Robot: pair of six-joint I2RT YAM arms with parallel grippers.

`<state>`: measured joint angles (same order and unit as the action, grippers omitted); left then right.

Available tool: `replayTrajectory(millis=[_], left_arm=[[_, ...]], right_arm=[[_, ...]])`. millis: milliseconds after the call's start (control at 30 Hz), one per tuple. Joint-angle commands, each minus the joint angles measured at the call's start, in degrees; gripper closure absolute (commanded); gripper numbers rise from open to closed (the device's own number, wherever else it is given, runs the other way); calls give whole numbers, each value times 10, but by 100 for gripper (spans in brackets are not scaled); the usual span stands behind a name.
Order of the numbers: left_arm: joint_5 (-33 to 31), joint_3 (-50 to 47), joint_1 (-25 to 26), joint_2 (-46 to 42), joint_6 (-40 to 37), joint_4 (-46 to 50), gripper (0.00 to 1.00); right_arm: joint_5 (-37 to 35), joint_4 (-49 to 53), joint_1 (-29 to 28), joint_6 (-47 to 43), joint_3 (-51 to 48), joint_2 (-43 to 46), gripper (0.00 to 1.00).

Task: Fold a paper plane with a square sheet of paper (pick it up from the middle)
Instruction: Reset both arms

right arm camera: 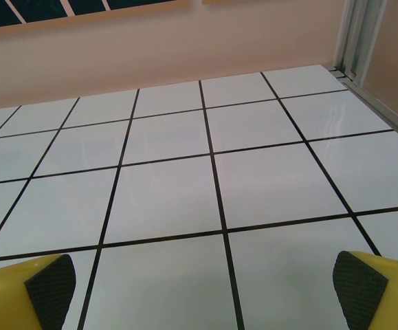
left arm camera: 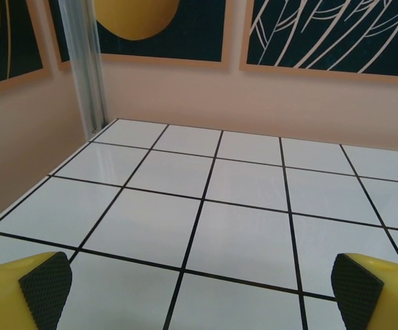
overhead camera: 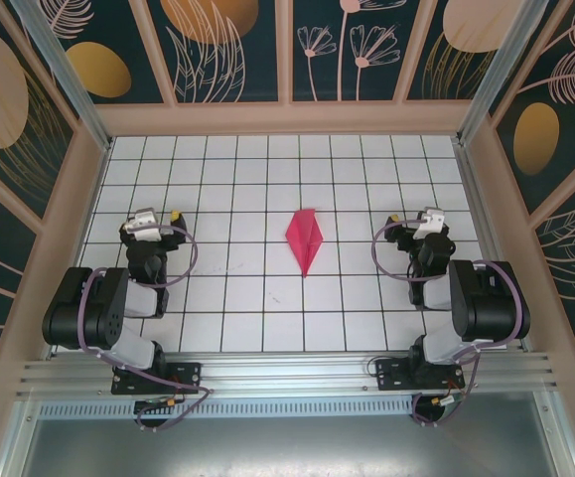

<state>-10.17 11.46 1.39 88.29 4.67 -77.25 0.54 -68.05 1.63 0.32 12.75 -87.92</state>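
Tiled table (overhead camera: pixel 247 179), paper plane (overhead camera: pixel 304 241) centred (folded), left fingers (left arm camera: pixel 46 283) and right fingers (right arm camera: pixel 51 287) spread, empty.

The paper plane (overhead camera: pixel 304 241) lies between left claw (overhead camera: pixel 160 216) and right claw (overhead camera: pixel 412 219).

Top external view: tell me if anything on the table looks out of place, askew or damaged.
Nothing stands out. The paper plane lies flat near the middle of the table, its point toward the arms. The left end effector and right end effector stand open, well apart from it on either side.
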Motion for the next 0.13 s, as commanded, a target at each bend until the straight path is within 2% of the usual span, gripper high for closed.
replayTrajectory(millis=[0,100], left_arm=[[25,11,-3,1,-10,-1,1],[22,4,-3,-1,-11,-13,2]], right_arm=[[13,-32,4,2,7,-3,1],[13,-31,4,2,7,-4,1]])
